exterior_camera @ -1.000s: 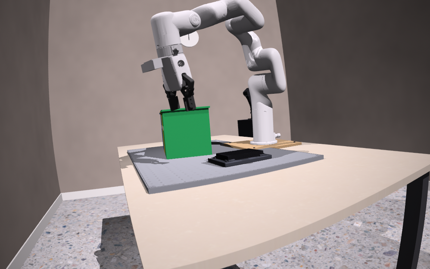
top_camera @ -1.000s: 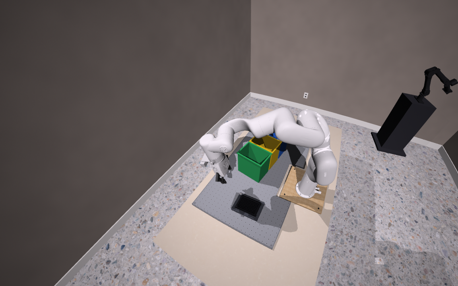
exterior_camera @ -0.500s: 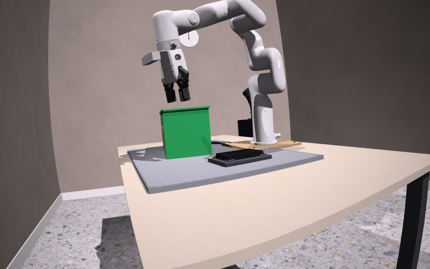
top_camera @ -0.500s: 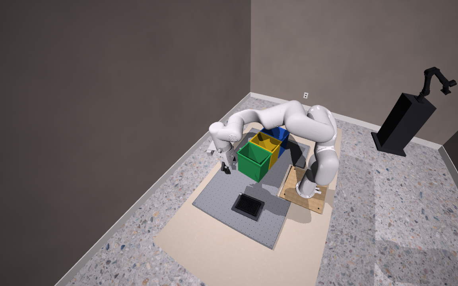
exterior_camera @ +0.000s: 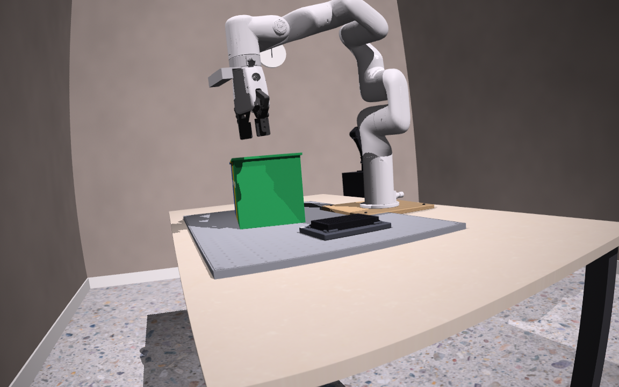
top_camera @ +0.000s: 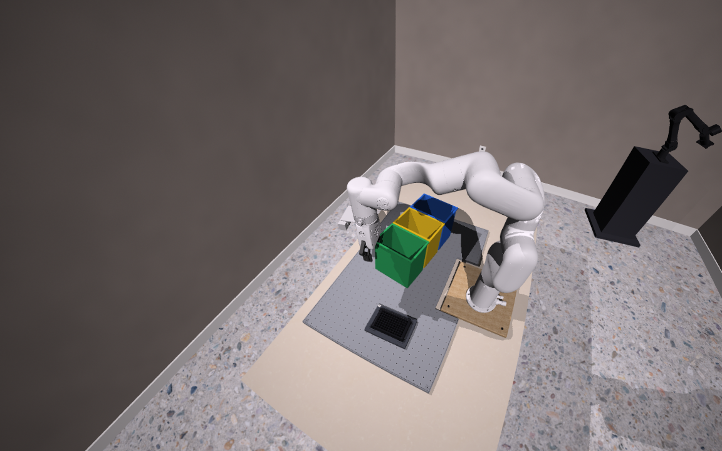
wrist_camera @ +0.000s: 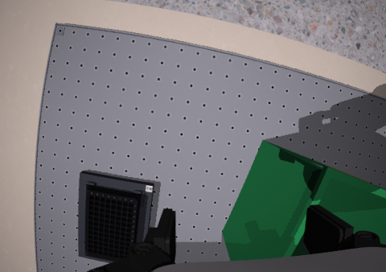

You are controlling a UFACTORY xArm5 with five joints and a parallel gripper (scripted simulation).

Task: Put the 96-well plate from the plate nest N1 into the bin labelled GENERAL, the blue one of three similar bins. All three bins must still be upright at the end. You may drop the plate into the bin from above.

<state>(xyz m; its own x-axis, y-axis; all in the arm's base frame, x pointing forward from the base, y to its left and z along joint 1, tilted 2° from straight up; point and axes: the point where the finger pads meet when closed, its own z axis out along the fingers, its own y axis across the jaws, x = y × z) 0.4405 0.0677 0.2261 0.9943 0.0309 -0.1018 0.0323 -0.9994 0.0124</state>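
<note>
The black 96-well plate [top_camera: 390, 323] sits in its dark plate nest on the grey perforated board; it also shows in the exterior view [exterior_camera: 345, 222] and the wrist view [wrist_camera: 114, 222]. Three bins stand in a row: green [top_camera: 403, 254], yellow [top_camera: 419, 227] and blue [top_camera: 435, 210]. In the exterior view only the green bin [exterior_camera: 267, 190] shows. My gripper [top_camera: 366, 250] [exterior_camera: 253, 128] is open and empty, high in the air above the green bin's left edge. Its fingers frame the green bin's corner [wrist_camera: 279, 208] in the wrist view.
The arm's base stands on a wooden plate [top_camera: 478, 300] right of the board. A black pedestal with a small black arm [top_camera: 635, 193] stands on the floor at the far right. The table edge lies left of the board.
</note>
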